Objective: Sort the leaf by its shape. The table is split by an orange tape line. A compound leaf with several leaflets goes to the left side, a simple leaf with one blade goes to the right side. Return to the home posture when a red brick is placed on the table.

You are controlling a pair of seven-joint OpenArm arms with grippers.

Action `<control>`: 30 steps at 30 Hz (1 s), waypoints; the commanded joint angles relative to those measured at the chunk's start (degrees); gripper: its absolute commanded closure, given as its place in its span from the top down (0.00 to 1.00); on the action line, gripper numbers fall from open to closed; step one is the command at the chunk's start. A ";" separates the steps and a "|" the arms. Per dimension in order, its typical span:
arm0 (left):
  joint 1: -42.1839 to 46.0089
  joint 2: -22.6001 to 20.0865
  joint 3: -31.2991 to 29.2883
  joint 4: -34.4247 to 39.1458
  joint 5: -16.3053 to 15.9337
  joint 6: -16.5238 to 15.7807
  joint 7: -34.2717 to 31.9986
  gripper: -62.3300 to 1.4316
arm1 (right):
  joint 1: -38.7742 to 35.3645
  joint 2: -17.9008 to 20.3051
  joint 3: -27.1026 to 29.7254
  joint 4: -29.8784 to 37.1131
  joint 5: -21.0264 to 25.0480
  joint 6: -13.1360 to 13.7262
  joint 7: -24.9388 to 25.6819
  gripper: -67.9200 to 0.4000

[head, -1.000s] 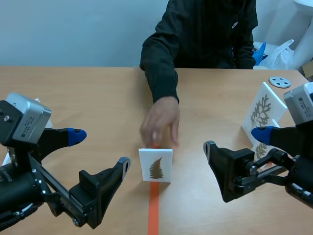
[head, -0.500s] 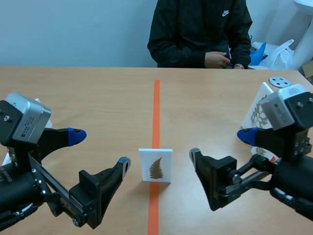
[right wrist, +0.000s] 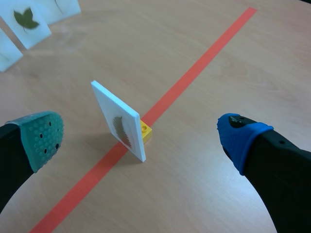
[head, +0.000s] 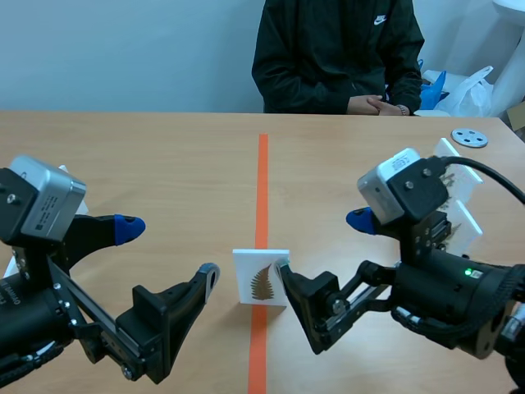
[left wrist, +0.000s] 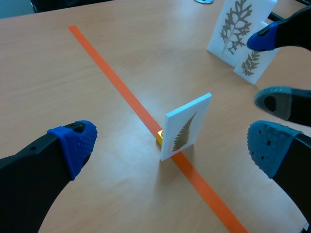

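Upright on the orange tape line (head: 262, 180), propped by a yellow block (right wrist: 144, 131): the leaf card (head: 261, 277), thin edges facing left and right. Just beside its right edge, one finger of the right gripper (head: 321, 245), spread wide (left gripper (head: 169, 250) equally spread, farther off). Probably the right arm's pick.

Far edge of the wooden surface (head: 148, 156): a person (head: 336, 49) in a black jacket, seated facing the robot. Toward the robot's right, a white plastic bag (head: 469, 92) with a blue item (head: 435, 89) just beside it. Nearer, a grey perforated disc (head: 468, 138) lies flat on the surface. A pale wall (head: 123, 49) stands behind.
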 commanded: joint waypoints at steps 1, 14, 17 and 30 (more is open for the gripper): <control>0.31 -0.02 -0.11 1.11 -0.44 0.07 -0.79 1.00 | 2.10 0.90 -0.39 -0.94 0.04 0.04 1.73 1.00; 0.26 -0.02 -0.11 1.11 -0.44 0.07 -0.83 1.00 | 12.37 0.90 -8.46 -15.61 -3.65 0.04 4.96 1.00; 0.28 -0.02 -0.11 1.11 -0.44 0.07 -0.81 1.00 | 13.99 0.90 -10.62 -19.06 -4.68 0.02 7.65 1.00; 0.28 -0.02 -0.11 1.11 -0.44 0.09 -0.79 1.00 | 20.55 0.39 -18.64 -30.12 -12.24 -2.25 14.99 1.00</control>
